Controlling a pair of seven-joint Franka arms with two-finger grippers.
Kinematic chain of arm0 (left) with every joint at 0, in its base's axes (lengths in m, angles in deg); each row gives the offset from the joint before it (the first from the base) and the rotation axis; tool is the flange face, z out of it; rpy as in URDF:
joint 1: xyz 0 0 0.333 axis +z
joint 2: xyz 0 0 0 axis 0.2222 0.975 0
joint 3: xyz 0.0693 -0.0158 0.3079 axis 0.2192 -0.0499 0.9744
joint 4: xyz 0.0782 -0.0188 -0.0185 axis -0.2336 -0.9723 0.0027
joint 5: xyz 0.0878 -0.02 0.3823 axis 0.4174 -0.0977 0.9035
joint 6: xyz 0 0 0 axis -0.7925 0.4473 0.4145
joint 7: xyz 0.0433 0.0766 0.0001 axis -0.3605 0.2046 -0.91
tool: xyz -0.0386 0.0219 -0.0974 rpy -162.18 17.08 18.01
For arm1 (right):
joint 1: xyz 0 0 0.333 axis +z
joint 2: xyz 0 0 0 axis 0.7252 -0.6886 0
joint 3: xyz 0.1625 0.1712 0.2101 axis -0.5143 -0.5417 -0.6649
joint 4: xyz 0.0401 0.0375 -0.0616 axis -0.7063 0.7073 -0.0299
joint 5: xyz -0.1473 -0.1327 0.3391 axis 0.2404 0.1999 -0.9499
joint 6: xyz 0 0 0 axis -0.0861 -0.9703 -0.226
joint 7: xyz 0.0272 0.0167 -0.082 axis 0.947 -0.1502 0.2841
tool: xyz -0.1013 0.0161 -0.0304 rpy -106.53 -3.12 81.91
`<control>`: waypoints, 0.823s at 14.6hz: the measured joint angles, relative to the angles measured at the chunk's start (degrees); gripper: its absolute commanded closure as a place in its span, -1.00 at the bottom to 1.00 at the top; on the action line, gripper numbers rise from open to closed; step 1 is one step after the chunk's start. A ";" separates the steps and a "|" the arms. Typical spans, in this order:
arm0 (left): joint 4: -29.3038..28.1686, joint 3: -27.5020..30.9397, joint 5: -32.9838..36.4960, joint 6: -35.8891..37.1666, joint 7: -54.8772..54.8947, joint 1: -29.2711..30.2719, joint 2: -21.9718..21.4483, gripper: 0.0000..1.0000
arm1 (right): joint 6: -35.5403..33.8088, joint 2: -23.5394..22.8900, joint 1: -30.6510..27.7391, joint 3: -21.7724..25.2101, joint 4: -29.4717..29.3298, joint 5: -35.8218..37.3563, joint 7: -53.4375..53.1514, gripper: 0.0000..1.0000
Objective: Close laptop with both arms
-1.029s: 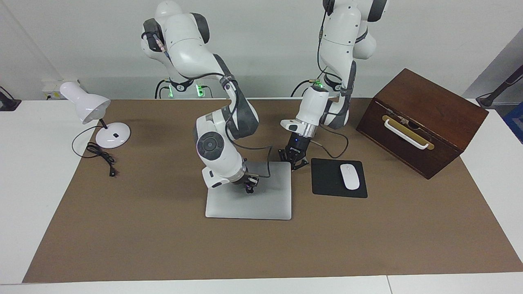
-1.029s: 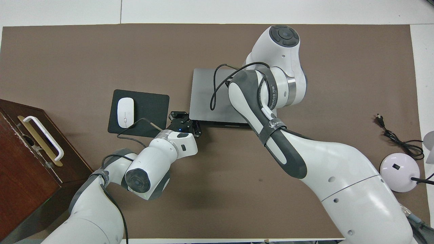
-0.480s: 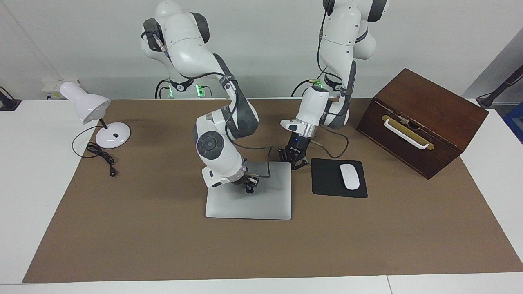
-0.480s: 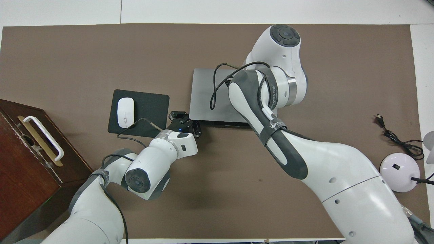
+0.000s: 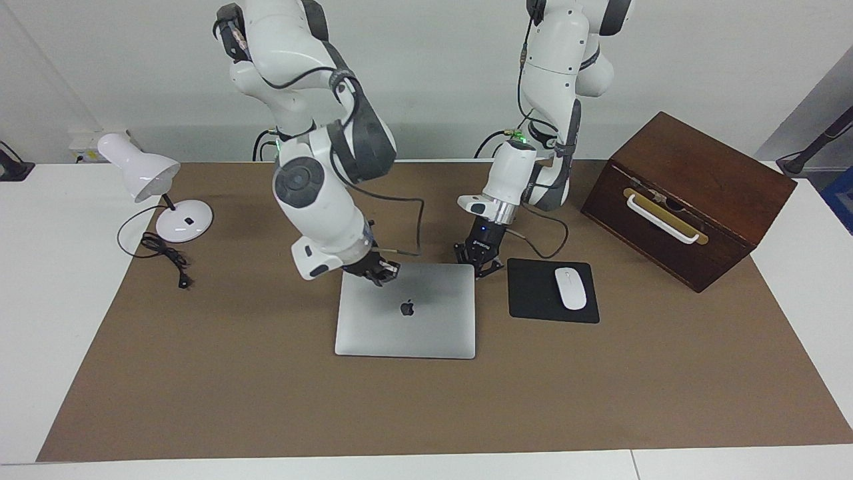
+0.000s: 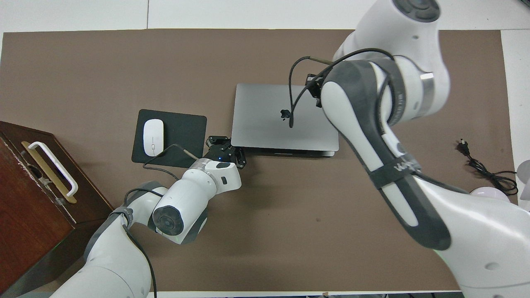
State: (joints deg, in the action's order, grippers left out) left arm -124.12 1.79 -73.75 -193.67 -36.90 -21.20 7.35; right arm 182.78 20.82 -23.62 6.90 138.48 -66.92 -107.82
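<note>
The silver-grey laptop (image 5: 426, 330) lies shut and flat on the brown mat, apple logo up; it also shows in the overhead view (image 6: 256, 124). My right gripper (image 5: 377, 271) is shut and empty, raised a little over the lid toward the right arm's end. In the overhead view the right gripper (image 6: 313, 87) is mostly hidden under its own arm. My left gripper (image 5: 478, 261) is shut, low at the laptop's corner nearer to the robots, toward the left arm's end; it also shows in the overhead view (image 6: 224, 148).
A black mouse pad (image 5: 533, 300) with a white mouse (image 5: 570, 288) lies beside the laptop toward the left arm's end. A brown wooden box (image 5: 686, 193) stands past it. A white desk lamp (image 5: 143, 175) and its cord (image 5: 166, 257) are at the right arm's end.
My right arm has lifted off the middle of the lid and drawn back toward its own end, uncovering the apple logo. The laptop stays shut. The left arm has not moved.
</note>
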 measured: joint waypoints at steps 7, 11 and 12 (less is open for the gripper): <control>0.00 0.00 0.00 -0.01 -0.77 0.03 -0.01 1.00 | -10.19 7.39 -9.63 -0.02 -10.55 9.14 30.89 -0.99; -0.06 0.00 0.00 0.02 -1.48 0.06 -0.08 1.00 | -8.48 11.06 -14.27 -0.77 -9.13 11.44 41.35 -1.00; -0.07 0.00 0.00 0.12 -1.56 0.06 -0.13 1.00 | -7.54 12.81 -15.15 -1.41 -6.81 12.41 41.80 -1.00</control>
State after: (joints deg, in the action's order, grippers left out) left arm -124.19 1.79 -73.74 -193.56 -38.47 -21.14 7.22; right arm 175.24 33.63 -38.76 5.50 131.67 -54.51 -66.02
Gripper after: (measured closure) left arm 0.991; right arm 0.392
